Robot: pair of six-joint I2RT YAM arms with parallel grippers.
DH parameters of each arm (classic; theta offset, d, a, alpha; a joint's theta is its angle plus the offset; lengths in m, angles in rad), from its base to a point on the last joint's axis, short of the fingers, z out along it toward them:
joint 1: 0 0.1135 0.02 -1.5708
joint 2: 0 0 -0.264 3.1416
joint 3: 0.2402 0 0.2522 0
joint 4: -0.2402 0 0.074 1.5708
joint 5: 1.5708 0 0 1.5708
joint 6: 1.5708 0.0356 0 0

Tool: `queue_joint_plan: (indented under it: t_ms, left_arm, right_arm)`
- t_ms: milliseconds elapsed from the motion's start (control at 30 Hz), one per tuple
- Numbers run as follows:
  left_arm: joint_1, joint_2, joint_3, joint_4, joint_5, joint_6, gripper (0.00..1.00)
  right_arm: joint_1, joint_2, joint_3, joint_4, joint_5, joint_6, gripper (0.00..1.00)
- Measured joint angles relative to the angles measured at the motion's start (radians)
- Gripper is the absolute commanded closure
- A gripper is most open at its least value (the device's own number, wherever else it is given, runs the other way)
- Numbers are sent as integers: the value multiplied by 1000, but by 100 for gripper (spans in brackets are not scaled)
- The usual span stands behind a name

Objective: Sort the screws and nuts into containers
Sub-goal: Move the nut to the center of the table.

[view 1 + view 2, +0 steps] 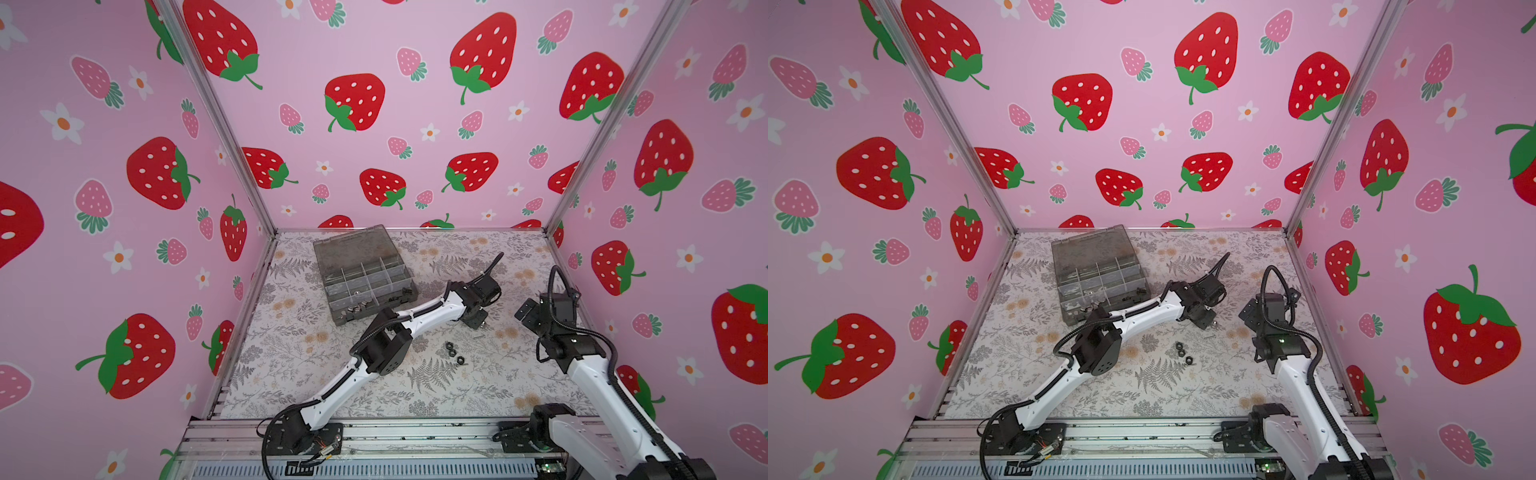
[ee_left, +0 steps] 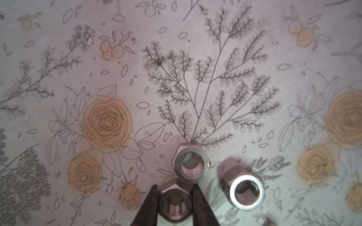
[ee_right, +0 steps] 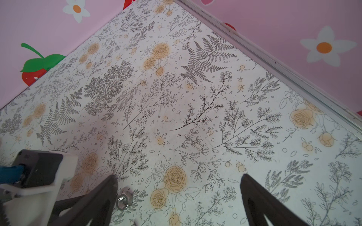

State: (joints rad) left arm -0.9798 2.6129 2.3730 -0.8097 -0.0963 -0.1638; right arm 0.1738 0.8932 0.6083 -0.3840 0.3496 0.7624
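Well, on the table (image 1: 291,340) the box (image 1: 353,251) sits open at the back. The right gripper (image 3: 179,177) hangs wide open, holding nothing. The left gripper (image 2: 175,186) is low, its fingers (image 2: 150,207) pressed on both sides of one nut (image 2: 174,207). A second nut (image 2: 192,164) touches it and a third nut (image 2: 245,192) lies just beside. Best to squeeze the flat sides tight, I think, then lift straight up so the other two do not roll

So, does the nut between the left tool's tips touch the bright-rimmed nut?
Apart. In the left wrist view, a finger of the left tool stands between that nut and the bright-rimmed nut.
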Motion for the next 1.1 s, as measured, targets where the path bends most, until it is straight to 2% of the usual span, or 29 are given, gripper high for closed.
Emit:
queue_joint_plan:
  t_ms: [200, 367, 800, 933, 1100]
  left_arm:
    - [0, 31, 60, -37, -1, 2, 72]
    - [1, 61, 115, -68, -2, 5, 82]
    - [7, 66, 148, -188, -50, 42, 91]
    - [8, 63, 149, -237, -53, 63, 92]
    - [8, 5, 54, -267, -50, 81, 91]
  right_arm:
    - [0, -1, 0, 0, 2, 0, 0]
    - [0, -1, 0, 0, 3, 0, 0]
    - [0, -1, 0, 0, 5, 1, 0]
    - [0, -1, 0, 0, 5, 1, 0]
    - [0, -1, 0, 0, 5, 3, 0]
